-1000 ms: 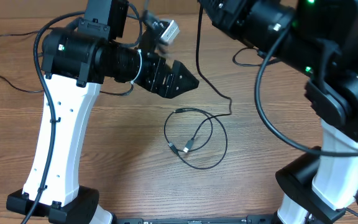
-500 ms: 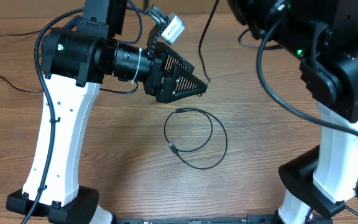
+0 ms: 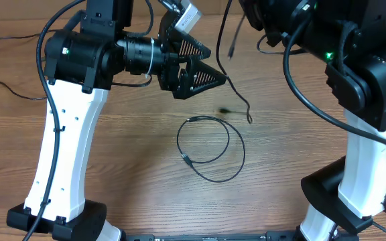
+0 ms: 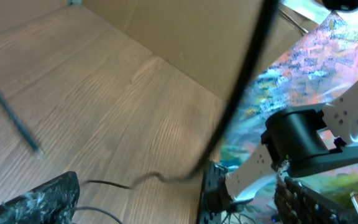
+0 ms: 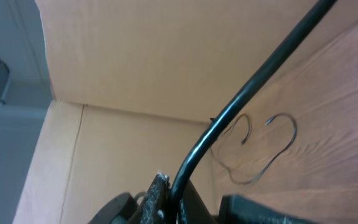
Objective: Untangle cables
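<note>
A wood-grain table (image 3: 112,167) stands before cardboard walls. The right gripper (image 5: 168,194) is clenched on one cable (image 3: 248,114), raised off the wood. This cable hangs steeply from the far edge toward the table's middle, its lower tip pointing left. The left gripper (image 3: 200,61) is released and empty, just beside that strand. A second cable (image 3: 228,137) lies coiled flat mid-table, both plug ends on the coil's left side, apart from the hanging one. These two look separated; laying the held cable down clear of the coil remains
</note>
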Robot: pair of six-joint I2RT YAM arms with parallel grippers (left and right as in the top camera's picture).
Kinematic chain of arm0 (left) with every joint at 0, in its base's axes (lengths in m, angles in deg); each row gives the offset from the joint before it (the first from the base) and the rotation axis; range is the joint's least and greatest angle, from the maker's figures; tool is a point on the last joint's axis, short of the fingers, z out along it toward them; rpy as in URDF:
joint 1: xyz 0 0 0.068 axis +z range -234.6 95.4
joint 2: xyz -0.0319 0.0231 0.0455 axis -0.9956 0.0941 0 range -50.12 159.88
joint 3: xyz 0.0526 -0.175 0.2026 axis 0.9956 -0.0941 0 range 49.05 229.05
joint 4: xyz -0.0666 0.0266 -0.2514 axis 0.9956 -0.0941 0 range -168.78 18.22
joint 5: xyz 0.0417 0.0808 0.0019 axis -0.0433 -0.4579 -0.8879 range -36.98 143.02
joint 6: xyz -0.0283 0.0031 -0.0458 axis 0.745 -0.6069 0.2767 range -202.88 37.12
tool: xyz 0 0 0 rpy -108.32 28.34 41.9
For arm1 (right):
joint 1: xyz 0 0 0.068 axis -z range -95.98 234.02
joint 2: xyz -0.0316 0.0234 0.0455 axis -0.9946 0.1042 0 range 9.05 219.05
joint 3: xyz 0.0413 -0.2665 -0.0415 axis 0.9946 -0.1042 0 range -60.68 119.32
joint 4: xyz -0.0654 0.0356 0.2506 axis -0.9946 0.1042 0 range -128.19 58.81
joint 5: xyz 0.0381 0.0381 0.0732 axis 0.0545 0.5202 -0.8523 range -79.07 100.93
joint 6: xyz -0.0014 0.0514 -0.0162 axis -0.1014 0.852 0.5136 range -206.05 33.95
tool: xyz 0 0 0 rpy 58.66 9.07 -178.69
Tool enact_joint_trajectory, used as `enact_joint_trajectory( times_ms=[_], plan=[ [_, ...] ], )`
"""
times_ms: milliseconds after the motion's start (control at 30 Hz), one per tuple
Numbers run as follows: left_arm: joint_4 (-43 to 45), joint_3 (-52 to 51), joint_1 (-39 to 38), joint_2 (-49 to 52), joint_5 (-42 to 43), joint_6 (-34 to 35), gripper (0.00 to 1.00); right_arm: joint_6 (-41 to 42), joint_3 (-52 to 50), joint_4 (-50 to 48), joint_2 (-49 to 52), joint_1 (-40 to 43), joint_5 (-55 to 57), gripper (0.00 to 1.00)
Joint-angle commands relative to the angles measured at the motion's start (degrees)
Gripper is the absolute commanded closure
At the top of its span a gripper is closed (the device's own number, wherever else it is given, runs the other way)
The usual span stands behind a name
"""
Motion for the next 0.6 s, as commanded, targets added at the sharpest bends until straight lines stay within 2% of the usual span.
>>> enact_joint_trajectory(
  times_ms=[0, 67, 233, 333, 500, 567],
  plan=[
    [1.27, 0.07, -0.48, -0.48, -0.22, 3.58, 0.00, 1.60, 0.13, -0.37, -0.17, 0.04, -2.01, 0.96],
    [1.66, 0.07, -0.83, -0.48, -0.22, 4.26, 0.05, 1.60, 0.13, -0.33, -0.17, 0.04, -2.01, 0.96],
    [1.68, 0.07, -0.90, -0.48, 1.95, 4.26, 0.45, 1.60, 0.13, -0.33, -0.17, 0.04, -2.05, 0.96],
    [1.68, 0.07, -0.87, -0.48, 2.40, 4.26, 0.60, 1.60, 0.13, -0.31, -0.17, 0.04, -2.16, 0.96],
    [1.88, 0.07, -0.87, -0.48, 3.04, 4.26, 0.65, 1.57, 0.13, -0.28, -0.17, 0.04, -2.67, 0.96],
    [1.88, 0.07, -0.87, -0.48, 3.06, 4.26, 0.75, 1.57, 0.13, -0.24, -0.17, 0.04, -2.64, 0.96]
  ],
)
